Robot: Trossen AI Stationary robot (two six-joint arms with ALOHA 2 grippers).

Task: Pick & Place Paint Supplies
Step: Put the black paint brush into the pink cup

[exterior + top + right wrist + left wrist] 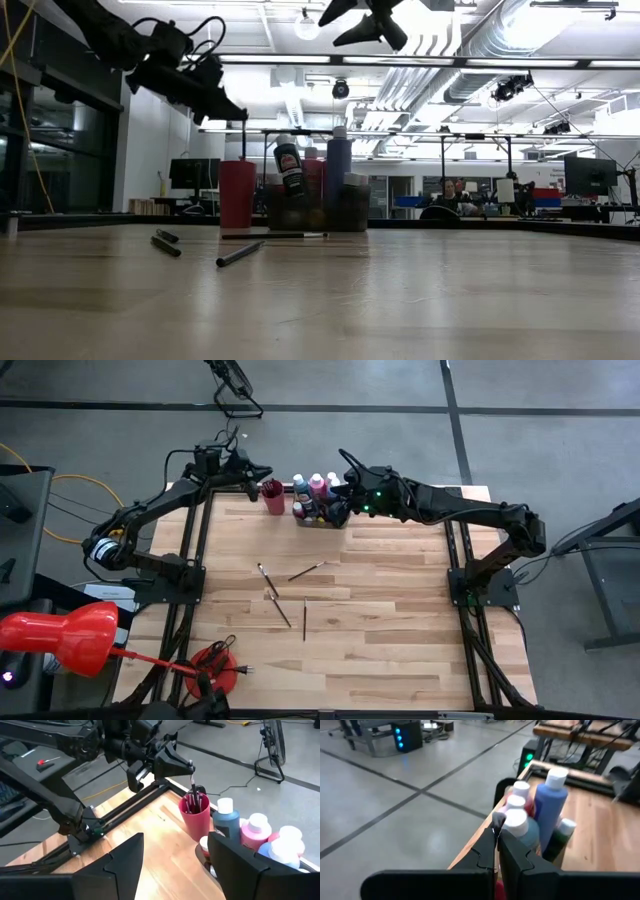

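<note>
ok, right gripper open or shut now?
Open. The right gripper shows a wide empty gap between its fingers, poised by the paint bottles in the tray.

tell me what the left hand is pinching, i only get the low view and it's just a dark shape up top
observer: the left hand is shut on a thin paintbrush, which hangs down to the mouth of the pink cup
operator: anything in that cup already
observer: yes, several dark-handled brushes stand in it
operator: and the right hand
observer: the right hand is open and holds nothing, up over the paint bottles; four loose brushes lie mid-table
</note>
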